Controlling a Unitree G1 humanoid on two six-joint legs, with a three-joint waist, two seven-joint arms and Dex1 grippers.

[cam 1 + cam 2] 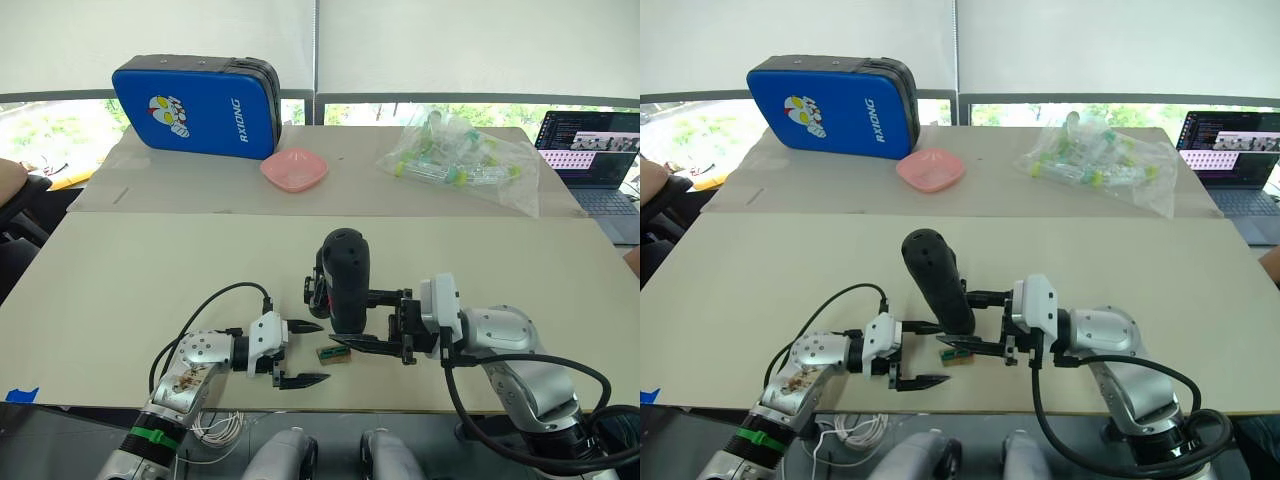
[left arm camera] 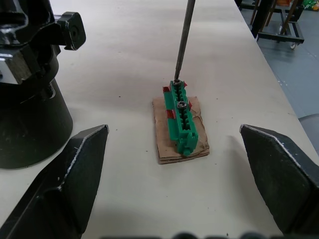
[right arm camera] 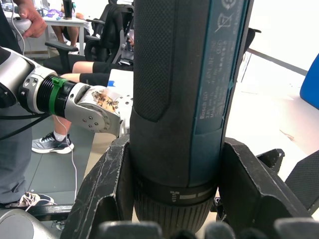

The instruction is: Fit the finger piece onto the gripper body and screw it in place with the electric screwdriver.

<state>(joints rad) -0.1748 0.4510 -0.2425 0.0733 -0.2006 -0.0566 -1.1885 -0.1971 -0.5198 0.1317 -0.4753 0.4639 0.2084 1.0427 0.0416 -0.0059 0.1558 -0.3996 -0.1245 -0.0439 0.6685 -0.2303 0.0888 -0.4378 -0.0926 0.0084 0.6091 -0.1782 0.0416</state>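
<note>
A small green screw-holder strip (image 2: 181,117) on brown cardboard lies at 6 o'clock of the black screwdriver body. The right gripper (image 1: 385,322) pinches the thick black electric screwdriver (image 1: 346,277) upright, bit on the strip; the left gripper (image 1: 303,352) rests beside it, fingers spread.

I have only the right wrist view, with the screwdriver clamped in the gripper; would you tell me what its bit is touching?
Observer: The bit of the electric screwdriver comes down on one end of a green holder that lies on a scrap of cardboard.
Operator: Thank you. Is the left gripper holding anything?
Observer: No, the left gripper is open and empty, pointing at that holder.
Operator: And what is at the far side?
Observer: A blue case and a pink bowl.
</note>
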